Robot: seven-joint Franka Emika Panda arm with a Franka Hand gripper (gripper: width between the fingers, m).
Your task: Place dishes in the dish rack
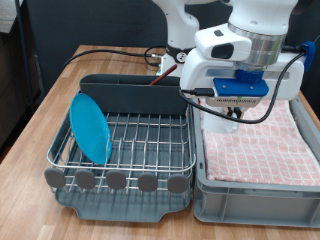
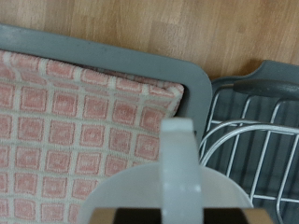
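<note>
The dish rack (image 1: pixel 140 135) is a silver wire grid in a dark grey tray, at the exterior view's left; one corner of it shows in the wrist view (image 2: pixel 257 140). A bright-blue plate (image 1: pixel 90 127) stands on edge in the rack's left slots. My gripper (image 1: pixel 233 110) hangs over the grey bin, close to the rack's right edge. It is shut on a small white mug (image 1: pixel 231 117), which fills the near part of the wrist view (image 2: pixel 177 177), handle towards the camera. The wooden spoon's brown handle sticks up out of the rack's grey utensil compartment.
The grey bin (image 1: pixel 250 192) lined with pink checked cloth (image 2: pixel 56 121) stands right of the rack. The rack's tall grey utensil compartment (image 1: pixel 130 92) runs along its far side. Cables lie on the wooden table (image 1: pixel 60 75) behind it.
</note>
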